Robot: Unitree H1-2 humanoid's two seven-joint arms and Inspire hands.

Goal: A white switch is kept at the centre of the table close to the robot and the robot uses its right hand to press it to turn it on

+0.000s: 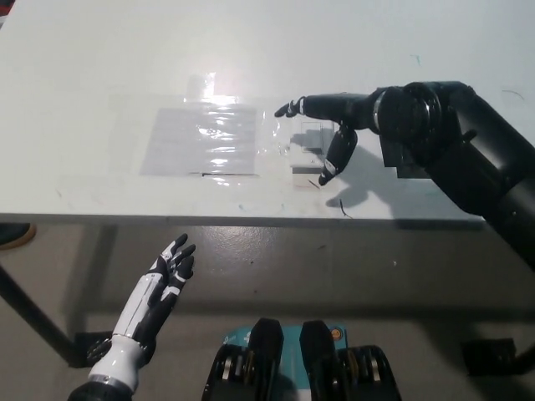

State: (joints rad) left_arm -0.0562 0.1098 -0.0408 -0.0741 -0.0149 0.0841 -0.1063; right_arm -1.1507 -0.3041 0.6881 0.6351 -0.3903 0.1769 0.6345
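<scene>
The white switch (308, 147) lies flat on the white table (100, 67), near its front edge and at the middle. My black right hand (338, 125) hovers over the switch with fingers spread, one finger pointing down at the switch's right front corner. The hand covers part of the switch, and I cannot tell whether the fingertip touches it. My white left hand (164, 280) rests open below the table edge at the lower left, fingers apart and holding nothing.
A sheet of shiny clear plastic (205, 140) is taped to the table left of the switch. A dark flat block (410, 150) lies right of the switch, mostly behind my right arm. A thin dark scrap (343, 207) sits at the table's front edge.
</scene>
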